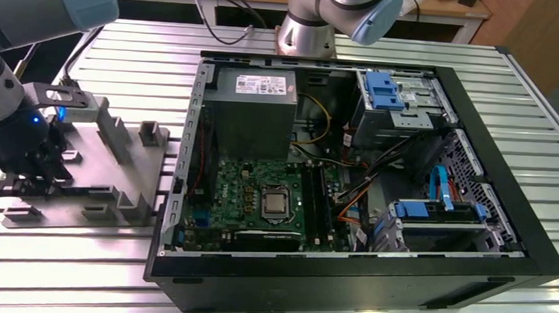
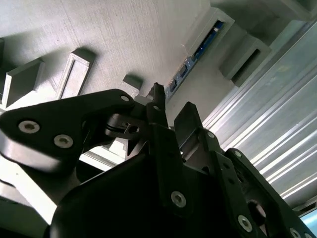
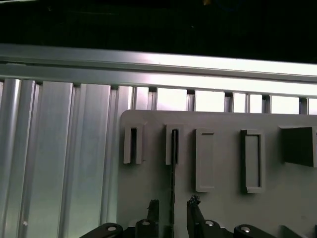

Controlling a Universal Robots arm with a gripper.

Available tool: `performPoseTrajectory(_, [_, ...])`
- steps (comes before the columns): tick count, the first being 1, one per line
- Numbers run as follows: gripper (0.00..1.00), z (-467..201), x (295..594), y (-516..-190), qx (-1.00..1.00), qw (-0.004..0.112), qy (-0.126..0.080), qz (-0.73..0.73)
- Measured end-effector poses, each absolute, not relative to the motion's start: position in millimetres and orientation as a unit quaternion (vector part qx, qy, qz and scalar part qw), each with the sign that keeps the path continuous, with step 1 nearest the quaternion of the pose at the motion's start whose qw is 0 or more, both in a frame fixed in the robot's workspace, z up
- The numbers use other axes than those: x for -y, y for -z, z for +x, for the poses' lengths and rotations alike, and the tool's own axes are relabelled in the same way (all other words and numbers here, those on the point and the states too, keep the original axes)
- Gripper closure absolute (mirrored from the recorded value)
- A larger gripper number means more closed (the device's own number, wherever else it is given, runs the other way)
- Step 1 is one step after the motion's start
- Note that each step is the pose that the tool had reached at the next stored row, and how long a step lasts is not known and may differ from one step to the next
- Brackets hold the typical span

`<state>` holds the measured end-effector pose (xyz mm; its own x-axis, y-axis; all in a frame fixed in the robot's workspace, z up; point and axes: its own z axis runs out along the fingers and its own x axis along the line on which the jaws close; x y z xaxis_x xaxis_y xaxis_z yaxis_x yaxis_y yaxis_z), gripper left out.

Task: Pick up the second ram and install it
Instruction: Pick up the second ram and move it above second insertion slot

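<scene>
Grey plate: moulded grey fixture plate, flat on the ribbed aluminium desk near its edge at the exterior view's left
Ram: thin, flat, dark second ram, on edge in a slotted grey holder by one plate edge
Tool: black two-fingered tool, spread astride the ram, gaps either side
Case: open black computer case mid-desk

The arm bends down at the exterior view's left, its gripper pointing downward with fingers apart.
</scene>
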<state>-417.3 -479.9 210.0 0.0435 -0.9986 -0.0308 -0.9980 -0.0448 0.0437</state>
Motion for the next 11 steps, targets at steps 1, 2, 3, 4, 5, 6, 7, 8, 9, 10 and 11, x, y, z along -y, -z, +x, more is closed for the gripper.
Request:
performPoseTrajectory(1, [0.64,-418.5,479.9,-208.7,0.691,0.005,0.026,0.722])
performPoseTrajectory(2, [0.64,-419.8,479.9,-207.3,0.691,0.005,0.026,0.723])
performPoseTrajectory(3, [0.64,-420.8,479.8,-205.6,0.691,0.005,0.026,0.723])
performPoseTrajectory(4, [0.64,-421.6,479.7,-203.6,0.690,0.004,0.026,0.723])
performPoseTrajectory(5, [0.64,-422.0,479.6,-201.6,0.690,0.004,0.025,0.723])
performPoseTrajectory(6, [0.64,-422.2,479.4,-200.0,0.690,0.004,0.025,0.723])
performPoseTrajectory(7, [0.64,-422.4,479.1,-198.6,0.690,0.004,0.025,0.724])
performPoseTrajectory(8, [0.64,-422.4,479.0,-197.7,0.690,0.004,0.025,0.724])
performPoseTrajectory(9, [0.64,-422.5,479.0,-197.7,0.690,0.004,0.025,0.724])
performPoseTrajectory(10, [0.64,-422.5,479.0,-197.7,0.690,0.004,0.025,0.724])
performPoseTrajectory(11, [0.64,-422.5,479.0,-197.7,0.690,0.004,0.025,0.724])
